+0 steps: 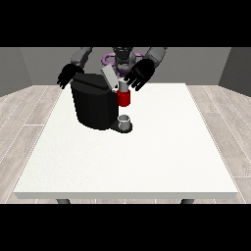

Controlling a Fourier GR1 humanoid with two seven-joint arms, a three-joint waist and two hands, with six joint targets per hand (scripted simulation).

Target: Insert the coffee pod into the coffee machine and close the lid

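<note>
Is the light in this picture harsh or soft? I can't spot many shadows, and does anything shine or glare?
In the front view the light is soft and even: the white table shows no glare and almost no cast shadow. The black coffee machine reads as a dark mass with only a faint sheen, its raised lid paler. The hand at the view's right and the hand at the view's left are dark too.

One white table carries one black coffee machine with one raised grey lid, and one small grey cup sits on its base; two black hands show, one at the view's left, one at the view's right
</note>
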